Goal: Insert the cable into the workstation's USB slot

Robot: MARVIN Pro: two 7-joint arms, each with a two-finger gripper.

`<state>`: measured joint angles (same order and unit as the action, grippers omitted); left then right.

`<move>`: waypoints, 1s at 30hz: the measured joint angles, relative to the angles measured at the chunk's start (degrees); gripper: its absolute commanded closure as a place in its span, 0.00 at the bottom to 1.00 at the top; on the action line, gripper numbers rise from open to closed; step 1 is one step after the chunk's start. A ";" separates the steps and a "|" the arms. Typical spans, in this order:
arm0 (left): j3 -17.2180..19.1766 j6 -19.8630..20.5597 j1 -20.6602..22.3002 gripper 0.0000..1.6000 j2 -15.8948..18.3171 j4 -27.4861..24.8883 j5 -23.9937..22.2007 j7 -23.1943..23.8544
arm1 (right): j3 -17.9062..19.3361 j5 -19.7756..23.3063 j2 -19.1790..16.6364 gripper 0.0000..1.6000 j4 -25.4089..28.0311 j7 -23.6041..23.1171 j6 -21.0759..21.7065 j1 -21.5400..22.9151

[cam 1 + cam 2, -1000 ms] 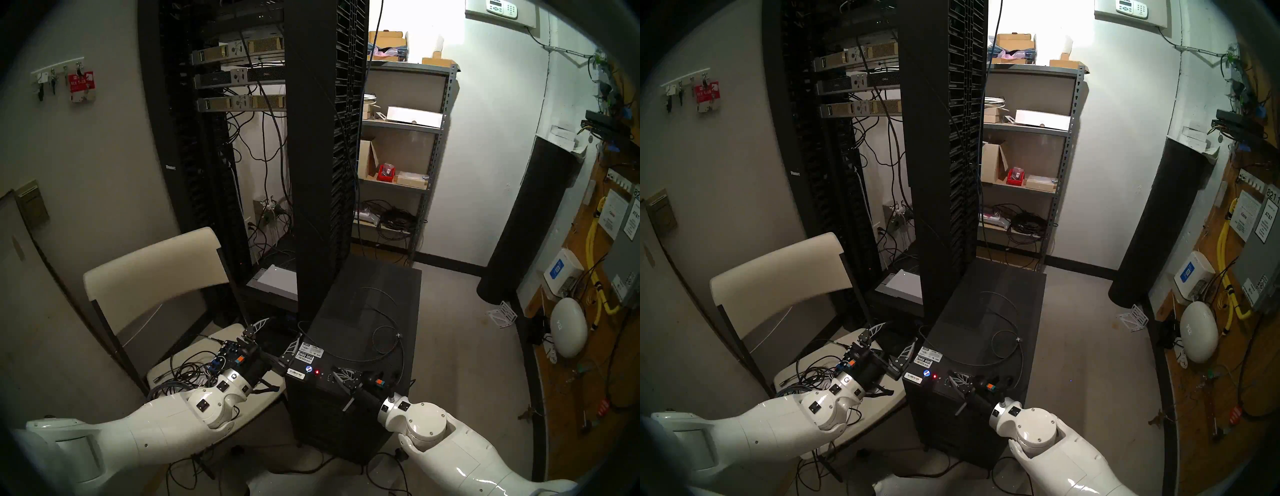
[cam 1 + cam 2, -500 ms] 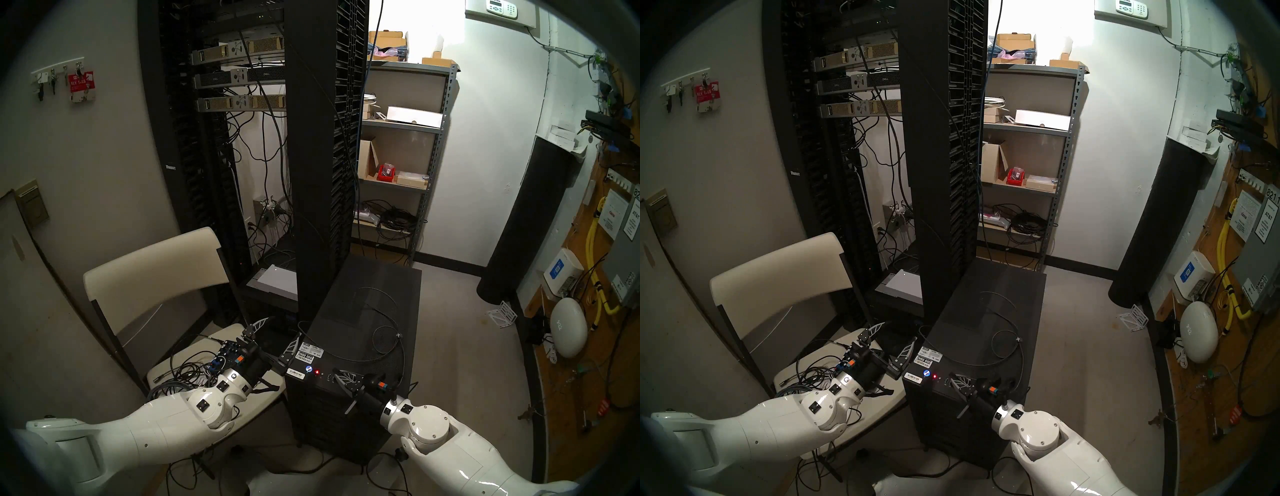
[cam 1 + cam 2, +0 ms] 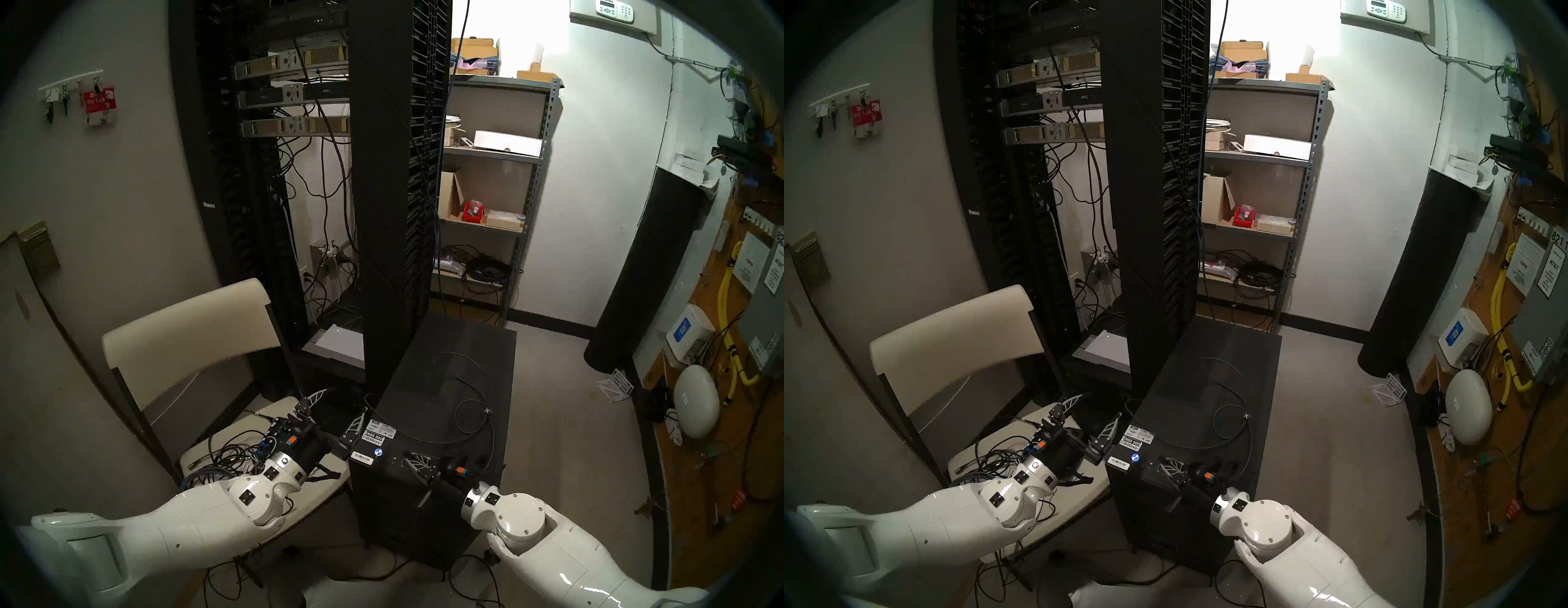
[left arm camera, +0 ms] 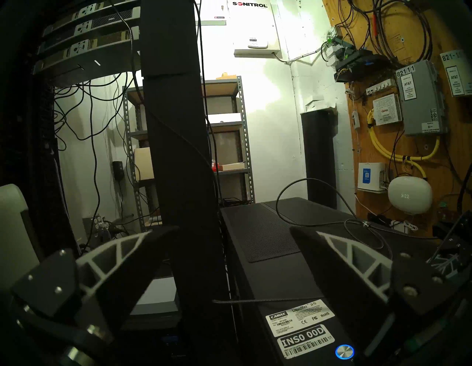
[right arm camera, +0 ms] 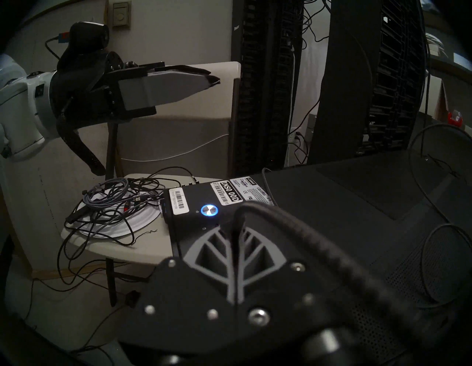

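The right tool (image 3: 410,459), fingers pressed together on the thin dark grey braided cable (image 5: 301,230), reaches low across the front top edge of the large black tower workstation (image 3: 445,382), at 3 o'clock from its round blue-lit button (image 3: 378,452). The cable loops over the workstation's top. The left tool (image 3: 335,409) hangs wide open and empty at 9 o'clock of the workstation, above a cream folding chair (image 3: 191,335).

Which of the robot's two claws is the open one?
The left gripper, hovering beside the workstation, has its fingers spread wide. The right gripper is pinched shut on the cable.
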<state>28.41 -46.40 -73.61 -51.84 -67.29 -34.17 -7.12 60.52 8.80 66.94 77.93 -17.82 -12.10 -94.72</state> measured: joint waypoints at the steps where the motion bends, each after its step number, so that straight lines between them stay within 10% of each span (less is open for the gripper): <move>1: 0.00 -0.03 0.00 0.00 0.04 0.02 -0.01 0.06 | 0.00 -0.07 -0.05 1.00 0.12 0.11 0.06 -0.10; 30: -0.01 -0.38 0.02 0.00 -0.13 0.70 0.10 0.16 | 0.52 -2.25 1.07 1.00 0.85 4.74 0.14 -1.29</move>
<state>28.40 -46.78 -73.59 -51.98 -66.59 -34.08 -6.96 61.04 6.54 68.01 78.78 -13.08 -11.97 -96.01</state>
